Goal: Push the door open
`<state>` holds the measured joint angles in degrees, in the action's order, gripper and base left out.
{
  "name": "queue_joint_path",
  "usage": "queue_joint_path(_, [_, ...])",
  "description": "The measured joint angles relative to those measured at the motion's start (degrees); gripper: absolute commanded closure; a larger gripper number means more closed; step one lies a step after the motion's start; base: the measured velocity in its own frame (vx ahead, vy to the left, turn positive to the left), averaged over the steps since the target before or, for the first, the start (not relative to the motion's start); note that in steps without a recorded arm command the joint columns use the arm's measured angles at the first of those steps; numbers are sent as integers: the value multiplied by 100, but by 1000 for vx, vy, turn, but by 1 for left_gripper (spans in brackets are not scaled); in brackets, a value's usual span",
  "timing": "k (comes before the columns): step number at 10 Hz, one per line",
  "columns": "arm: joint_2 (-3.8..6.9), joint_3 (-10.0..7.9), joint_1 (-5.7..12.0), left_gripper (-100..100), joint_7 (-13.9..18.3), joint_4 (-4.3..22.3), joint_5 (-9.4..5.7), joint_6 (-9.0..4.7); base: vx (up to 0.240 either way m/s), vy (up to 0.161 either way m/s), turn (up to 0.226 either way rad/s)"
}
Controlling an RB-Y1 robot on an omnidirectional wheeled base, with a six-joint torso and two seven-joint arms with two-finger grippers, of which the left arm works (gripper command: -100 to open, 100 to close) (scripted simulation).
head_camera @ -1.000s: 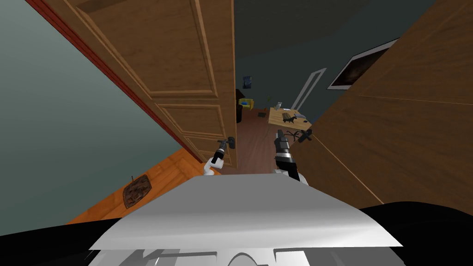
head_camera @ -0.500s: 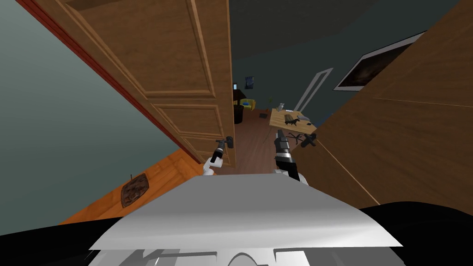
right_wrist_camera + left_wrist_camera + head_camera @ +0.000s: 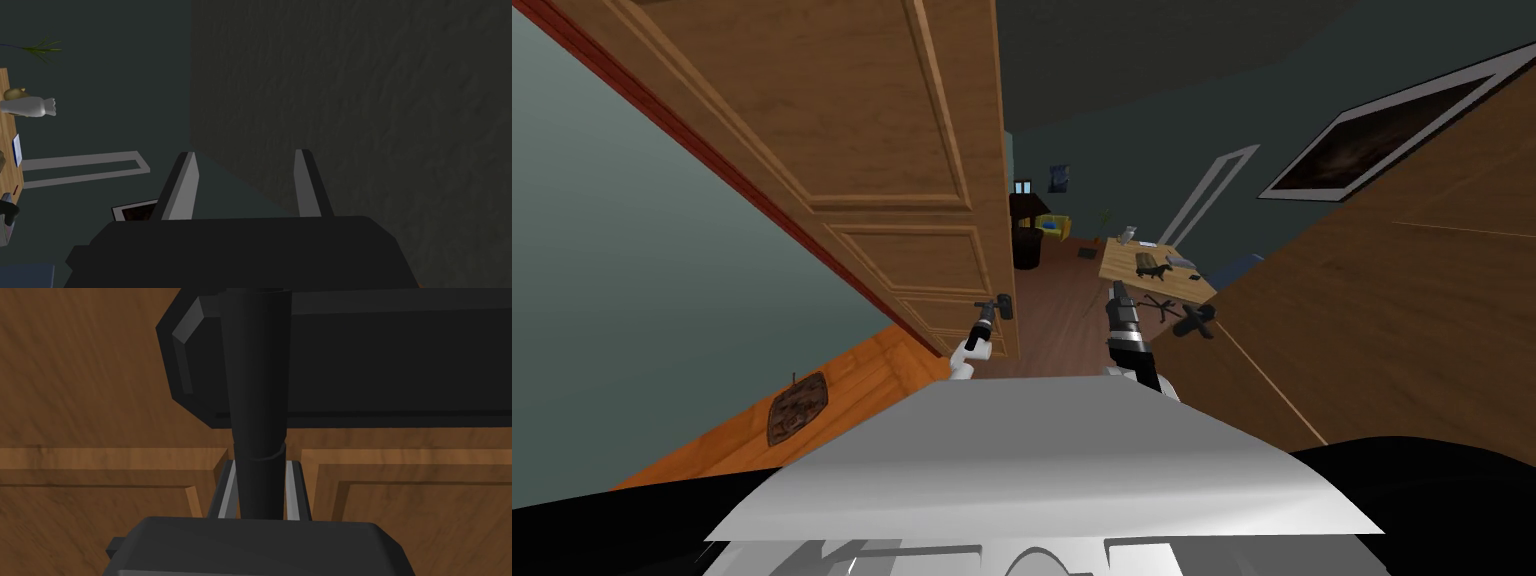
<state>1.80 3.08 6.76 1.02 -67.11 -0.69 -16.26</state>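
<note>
The brown panelled door (image 3: 892, 200) stands ajar on my left, its free edge beside a gap into a further room. My left gripper (image 3: 999, 306) is at the door's dark handle (image 3: 1006, 303) low on that edge. In the left wrist view the two fingers (image 3: 227, 490) press the sides of the black lever handle (image 3: 257, 403), which runs out from a black plate (image 3: 375, 363) on the door (image 3: 75, 388); left gripper (image 3: 259, 464) shut on it. My right gripper (image 3: 1116, 290) reaches forward into the gap, and the right wrist view shows this gripper (image 3: 245, 160) open, holding nothing.
A broad brown wooden surface (image 3: 1392, 320) closes in close on the right. Through the gap lie a dark wood floor (image 3: 1057, 300), a wooden desk (image 3: 1152, 268) with small items, a black chair base (image 3: 1192, 322) and a dark bin (image 3: 1026, 247). A red door frame (image 3: 712, 160) edges the grey-green wall.
The door has swung further away, so the gap is wider and more of the far room shows. My left gripper has stayed on the handle; I have moved forward a little.
</note>
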Motion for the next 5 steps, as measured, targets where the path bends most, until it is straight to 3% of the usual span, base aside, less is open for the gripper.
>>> queue_joint_path(2, [-16,-101,36,100,-13,43,-11,-14,98,-38,35])
queue_joint_path(5, [37,-176,-29,100,-27,44,-26,13,187,-63,41])
